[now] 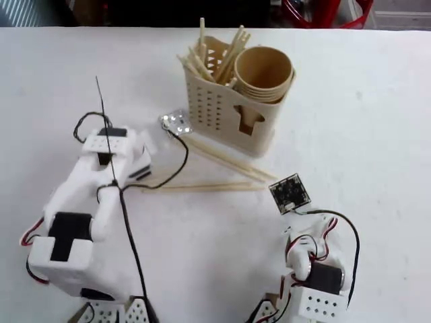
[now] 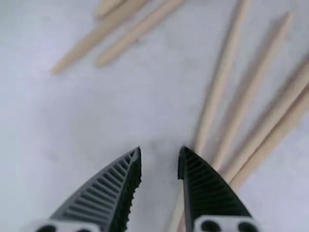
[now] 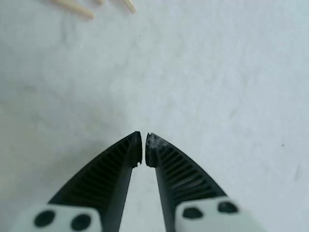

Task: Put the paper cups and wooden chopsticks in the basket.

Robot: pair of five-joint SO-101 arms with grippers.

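A cream basket (image 1: 222, 114) with little holes stands on the white surface (image 1: 377, 134), toward the far side and near the middle; a stack of paper cups (image 1: 266, 70) sits inside its right part, and a bunch of chopsticks (image 1: 232, 50) stands up in its left part, tips poking out over the rim; more loose chopsticks (image 1: 225, 158) lie flat on the surface just in front of the basket, some slanting from its near left corner out to the right, and one long chopstick (image 1: 215, 186) lies nearly straight across, a bit nearer; the left arm (image 1: 94, 195) is on the left side of the surface and bends in toward the basket and the loose sticks; the left gripper (image 2: 159, 162) hangs low over the surface with its two dark fingers a little apart and nothing between them; several loose sticks (image 2: 219, 82) lie right beside it, one running under the edge of a finger, and two more sticks (image 2: 140, 31) lie farther off; the right arm (image 1: 313, 269) is at the near right, well apart from the basket; the right gripper (image 3: 144, 140) points down at bare surface with its fingers closed together, tips almost touching, holding nothing; a few stick ends (image 3: 72, 8) show far from it.
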